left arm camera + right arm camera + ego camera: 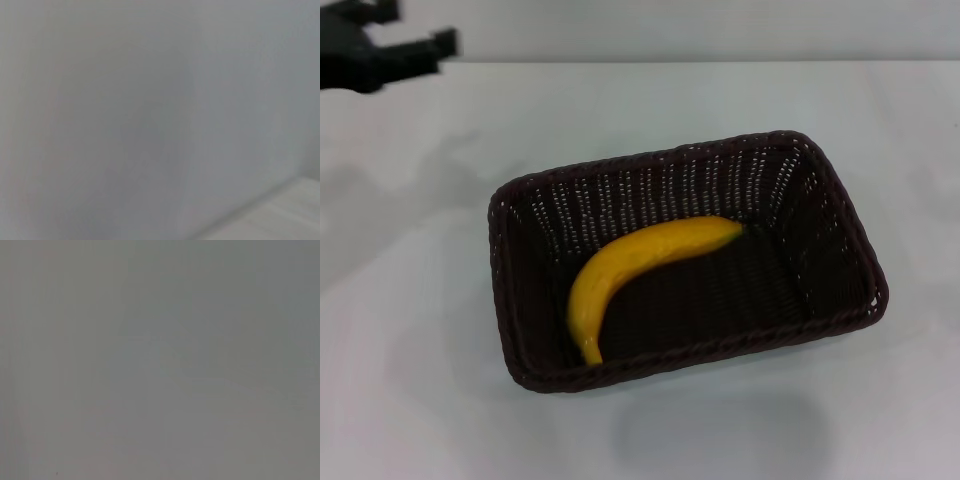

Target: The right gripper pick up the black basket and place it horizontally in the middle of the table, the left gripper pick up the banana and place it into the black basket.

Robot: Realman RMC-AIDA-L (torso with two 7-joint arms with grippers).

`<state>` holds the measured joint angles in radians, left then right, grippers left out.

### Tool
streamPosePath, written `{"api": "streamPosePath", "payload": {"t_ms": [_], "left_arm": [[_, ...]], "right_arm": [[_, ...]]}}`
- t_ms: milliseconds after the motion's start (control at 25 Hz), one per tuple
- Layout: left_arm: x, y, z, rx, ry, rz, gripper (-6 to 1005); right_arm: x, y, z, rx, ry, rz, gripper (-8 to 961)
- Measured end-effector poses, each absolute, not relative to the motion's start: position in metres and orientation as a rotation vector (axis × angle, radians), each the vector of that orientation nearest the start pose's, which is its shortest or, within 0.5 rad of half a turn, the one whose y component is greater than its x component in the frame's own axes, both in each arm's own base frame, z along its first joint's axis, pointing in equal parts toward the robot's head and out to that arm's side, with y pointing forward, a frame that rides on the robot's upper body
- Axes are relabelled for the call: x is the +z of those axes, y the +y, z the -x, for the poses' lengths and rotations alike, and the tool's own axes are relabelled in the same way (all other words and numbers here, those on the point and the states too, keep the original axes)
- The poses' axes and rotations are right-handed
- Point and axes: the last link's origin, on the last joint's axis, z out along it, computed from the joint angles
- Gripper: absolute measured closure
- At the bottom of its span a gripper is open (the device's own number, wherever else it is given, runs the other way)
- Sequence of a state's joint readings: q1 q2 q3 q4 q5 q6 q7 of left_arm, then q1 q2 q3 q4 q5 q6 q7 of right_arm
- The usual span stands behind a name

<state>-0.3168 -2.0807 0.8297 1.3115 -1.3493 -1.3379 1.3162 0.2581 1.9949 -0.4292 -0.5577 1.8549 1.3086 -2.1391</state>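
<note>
The black basket [835,235] lies lengthwise across the middle of the table [410,330] in the head view. Inside it, the yellow banana [630,265] rests on the basket floor, its curved body running from the front left toward the back right. My left gripper [415,28] hangs at the far left corner of the head view, well away from the basket, open with nothing between its fingers. The right gripper is out of view. Both wrist views show only a plain grey surface.
White-grey tabletop surrounds the basket on all sides. The table's far edge [670,60] runs along the back.
</note>
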Motion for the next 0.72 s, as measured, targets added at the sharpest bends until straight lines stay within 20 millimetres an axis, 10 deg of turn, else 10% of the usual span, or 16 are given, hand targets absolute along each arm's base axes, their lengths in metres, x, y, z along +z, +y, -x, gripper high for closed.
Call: {"api": "streamPosePath", "payload": {"t_ms": [280, 720], "left_arm": [[0.129, 0.328, 0.278, -0.832, -0.531, 2.009, 109], [0.110, 0.295, 0.359, -0.853, -0.528, 1.627, 109]], "right_arm": [[0.160, 0.277, -0.389, 0.818, 0.529, 1.609, 318], [0.132, 0.278, -0.411, 0.630, 0.540, 1.525, 89]]}}
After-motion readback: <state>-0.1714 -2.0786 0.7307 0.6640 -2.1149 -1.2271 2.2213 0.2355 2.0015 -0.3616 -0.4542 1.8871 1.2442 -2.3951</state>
